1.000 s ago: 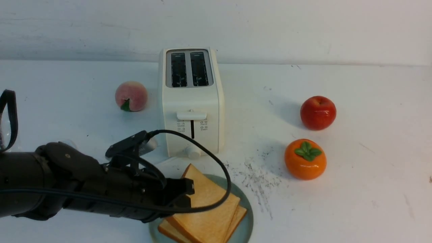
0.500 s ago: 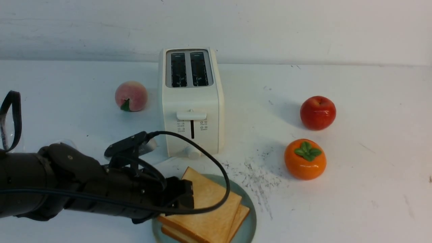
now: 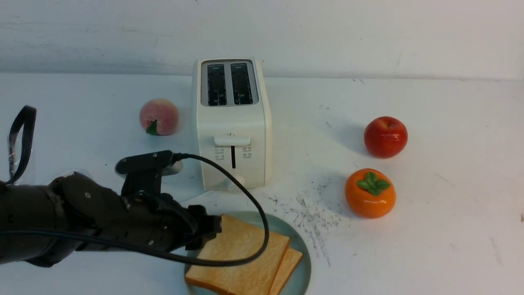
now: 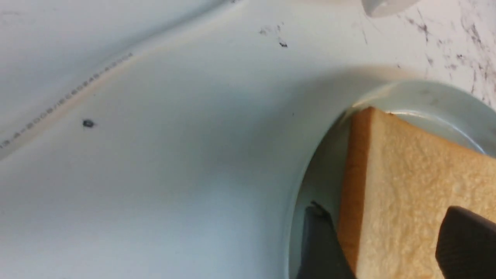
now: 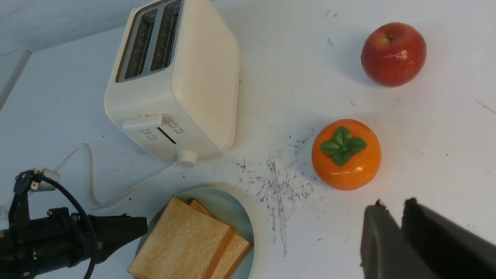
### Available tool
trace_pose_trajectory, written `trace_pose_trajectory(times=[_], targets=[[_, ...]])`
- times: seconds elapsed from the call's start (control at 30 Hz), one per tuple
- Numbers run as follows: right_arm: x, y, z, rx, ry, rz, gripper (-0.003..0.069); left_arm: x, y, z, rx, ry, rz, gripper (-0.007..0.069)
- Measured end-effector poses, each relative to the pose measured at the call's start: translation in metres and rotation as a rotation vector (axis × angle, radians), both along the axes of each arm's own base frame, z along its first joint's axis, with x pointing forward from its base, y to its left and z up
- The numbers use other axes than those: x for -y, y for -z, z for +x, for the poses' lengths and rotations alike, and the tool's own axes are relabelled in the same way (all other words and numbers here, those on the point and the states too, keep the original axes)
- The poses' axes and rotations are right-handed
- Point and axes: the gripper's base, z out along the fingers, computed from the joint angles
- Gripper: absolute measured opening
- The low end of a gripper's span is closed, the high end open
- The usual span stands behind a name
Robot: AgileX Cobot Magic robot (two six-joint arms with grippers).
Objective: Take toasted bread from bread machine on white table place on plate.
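Both slices of toasted bread (image 3: 239,258) lie stacked flat on the plate (image 3: 286,229), the upper one skewed so that a corner of the lower shows at its right side; the plate sits on the table (image 3: 450,205) just in front of the bread machine (image 3: 231,123), whose two slots are empty. The left claw (image 3: 213,232) is at the plate's left edge with its jaws spread wide and gripping nothing: one finger (image 4: 321,248) is low beside the top slice's crust, the other above its face. The right claw (image 5: 394,203) is held high, well away from the persimmon (image 3: 370,192), its jaws all but closed with a thin slit between them and nothing in it. An apple (image 3: 385,136) stands behind the persimmon, a peach (image 3: 159,116) left of the bread machine
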Motion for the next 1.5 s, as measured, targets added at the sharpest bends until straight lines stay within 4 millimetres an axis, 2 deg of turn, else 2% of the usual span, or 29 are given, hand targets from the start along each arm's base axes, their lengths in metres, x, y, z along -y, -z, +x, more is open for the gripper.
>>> trace_pose_trajectory(times=[0.1, 0.17, 0.23, 0.27, 0.37, 0.4, 0.43, 0.47, 0.63, 0.7, 0.73, 0.77, 0.87, 1.03, 1.23, 1.5], targets=[[0.0, 0.0, 0.0, 0.0, 0.0, 0.001, 0.0095, 0.0, -0.009, -0.003, 0.015, 0.012, -0.018, 0.0382], [0.0, 0.001, -0.001, -0.005, -0.009, -0.01, 0.0097, 0.001, -0.029, -0.013, 0.048, 0.048, -0.063, 0.0322], [-0.001, 0.002, -0.001, -0.011, -0.023, -0.026, 0.0096, 0.0, -0.039, -0.017, 0.07, 0.06, -0.079, 0.029], [-0.001, 0.005, -0.004, -0.037, -0.064, -0.068, 0.0096, -0.002, -0.057, -0.026, 0.118, 0.078, -0.111, 0.0226], [-0.002, 0.012, -0.01, -0.107, -0.137, -0.145, 0.0097, -0.005, -0.083, -0.042, 0.193, 0.11, -0.153, 0.0086], [-0.002, 0.013, -0.011, -0.114, -0.141, -0.149, 0.0098, -0.006, -0.085, -0.043, 0.199, 0.11, -0.155, 0.0086], [-0.002, 0.017, -0.014, -0.16, -0.168, -0.176, 0.0099, -0.008, -0.097, -0.051, 0.237, 0.122, -0.175, 0.0005], [-0.002, 0.019, -0.017, -0.199, -0.19, -0.19, 0.0099, -0.009, -0.103, -0.056, 0.255, 0.127, -0.187, -0.0014], [-0.004, 0.026, -0.025, -0.26, -0.226, -0.195, 0.008, -0.013, -0.117, -0.067, 0.295, 0.13, -0.224, -0.0014], [-0.007, 0.038, -0.038, -0.258, -0.221, -0.174, 0.0018, -0.013, -0.12, -0.072, 0.291, 0.143, -0.237, -0.0014], [-0.007, 0.039, -0.039, -0.254, -0.22, -0.172, 0.0013, -0.013, -0.12, -0.072, 0.291, 0.144, -0.237, -0.0014], [-0.008, 0.047, -0.047, -0.205, -0.191, -0.157, -0.0008, -0.012, -0.119, -0.073, 0.285, 0.153, -0.237, -0.0014], [-0.007, 0.061, -0.058, -0.061, -0.106, -0.165, -0.0013, -0.012, -0.118, -0.074, 0.28, 0.172, -0.221, -0.0014], [0.004, 0.088, -0.063, 0.181, 0.062, -0.225, -0.0011, -0.012, -0.118, -0.074, 0.279, 0.183, -0.209, -0.0014], [0.009, 0.103, -0.061, 0.244, 0.152, -0.184, -0.0008, -0.012, -0.117, -0.074, 0.28, 0.184, -0.207, -0.0014], [0.003, 0.093, -0.059, 0.244, 0.267, 0.296, -0.0008, -0.012, -0.117, -0.074, 0.28, 0.184, -0.207, -0.0014]])
